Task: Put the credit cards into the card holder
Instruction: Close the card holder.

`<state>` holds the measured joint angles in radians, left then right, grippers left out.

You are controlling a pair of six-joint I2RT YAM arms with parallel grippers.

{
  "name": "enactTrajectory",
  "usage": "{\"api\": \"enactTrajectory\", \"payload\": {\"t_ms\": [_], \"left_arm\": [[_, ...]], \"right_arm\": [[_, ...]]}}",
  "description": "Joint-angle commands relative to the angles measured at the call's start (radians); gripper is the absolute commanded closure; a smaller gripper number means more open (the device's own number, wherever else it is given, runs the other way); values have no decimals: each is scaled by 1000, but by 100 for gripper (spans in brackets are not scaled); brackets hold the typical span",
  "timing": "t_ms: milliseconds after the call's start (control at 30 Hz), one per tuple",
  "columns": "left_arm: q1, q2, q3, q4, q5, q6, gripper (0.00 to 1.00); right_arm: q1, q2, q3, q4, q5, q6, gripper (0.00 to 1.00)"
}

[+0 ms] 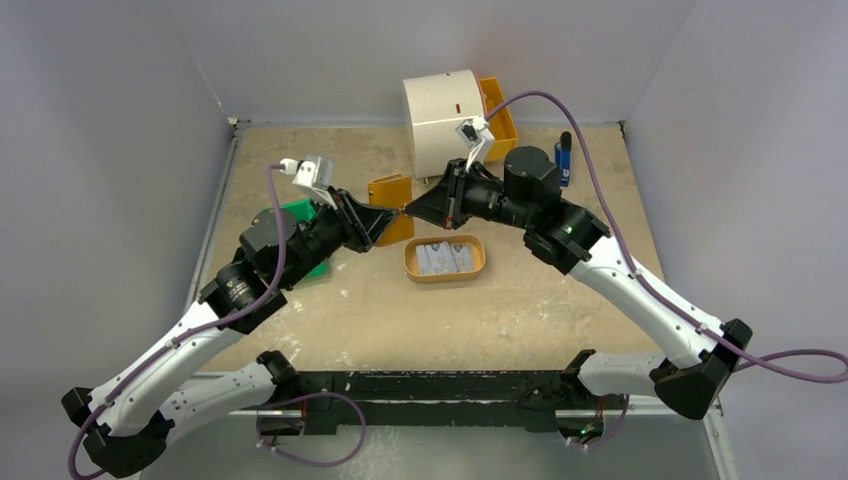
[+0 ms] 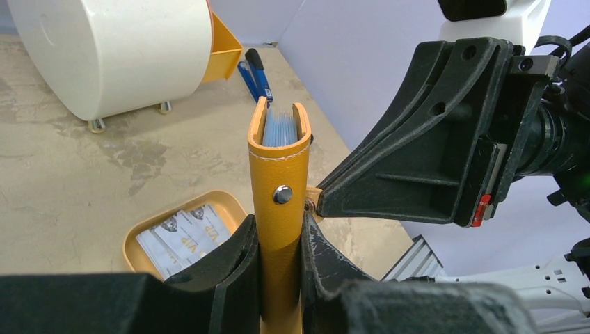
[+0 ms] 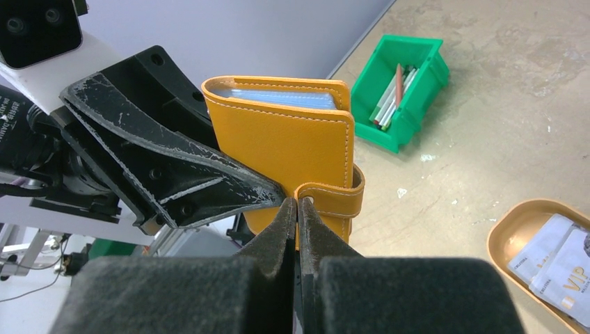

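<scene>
**Card holder gripped upright, cards in the tray**

We see the left gripper (image 2: pixel 278 240) clamped on the lower part of the tan card holder (image 3: pixel 278 139), holding it upright above the table (image 1: pixel 520 310) with its pale blue sleeves facing up. The right gripper (image 3: pixel 298 209) is fully closed, its tips pressed together at the free end of the holder's strap (image 3: pixel 335 198). We cannot tell whether the strap is nipped between them. The credit cards (image 1: pixel 446 257) lie side by side in the oval tray (image 1: pixel 407 260) on the table, near both grippers. A green bin (image 3: pixel 400 90) sits partly hidden by the left arm
</scene>
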<state>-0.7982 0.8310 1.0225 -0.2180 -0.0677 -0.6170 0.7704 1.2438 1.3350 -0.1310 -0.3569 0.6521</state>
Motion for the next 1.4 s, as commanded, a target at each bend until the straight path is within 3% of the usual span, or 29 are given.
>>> {"api": "enactTrajectory", "payload": {"t_ms": [0, 700, 1367], "left_arm": [[-7, -4, 23, 142, 86, -42, 100], [-8, 21, 31, 192, 145, -80, 100], [-7, 16, 19, 262, 304, -110, 100]], "right_arm": [[10, 26, 52, -8, 34, -24, 100], [41, 81, 96, -86, 95, -33, 100], [41, 99, 112, -110, 101, -35, 100]]}}
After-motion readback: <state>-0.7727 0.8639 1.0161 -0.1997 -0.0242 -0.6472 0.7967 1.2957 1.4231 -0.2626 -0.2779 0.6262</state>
